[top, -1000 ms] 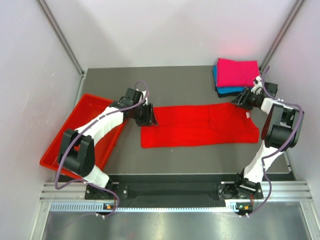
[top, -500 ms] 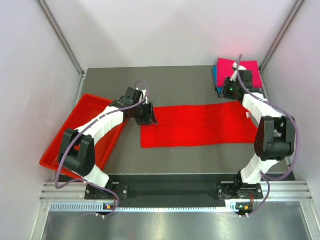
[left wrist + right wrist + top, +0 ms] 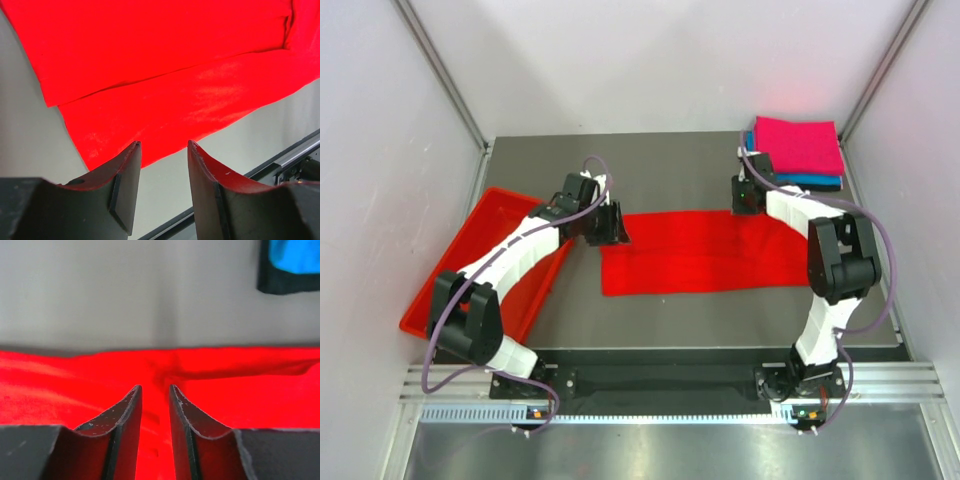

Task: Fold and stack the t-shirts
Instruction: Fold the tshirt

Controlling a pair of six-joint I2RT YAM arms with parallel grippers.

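Red t-shirt lies mid-table, already folded lengthwise into a long strip running left to right, so my read is the next step is the crosswise fold before it goes on the pile. Left gripper hovers at the strip's left end by the far corner, jaws spread with bare air between them and nothing pinched. It looks staged to take that corner once the other side is ready. Right gripper sits low over the strip's far edge, right of centre, with its fingers drawn nearly together. There's a small pucker in the cloth just ahead of the tips, but I can't tell whether fabric is actually caught between them or just lies below. The finished pile is in the far right corner of the table: magenta-pink t-shirt on top, teal-blue t-shirt under it, black t-shirt at the bottom, just a narrow gap beyond the strip's far edge at its right end. The red plastic tray sits at the left edge, beside the left arm. Versus a second ago, the right arm has swung from the strip's right end leftward along the far edge, and its jaws have narrowed. The left arm has hardly shifted, the left jaws keep the same spread, and the pile looks untouched.
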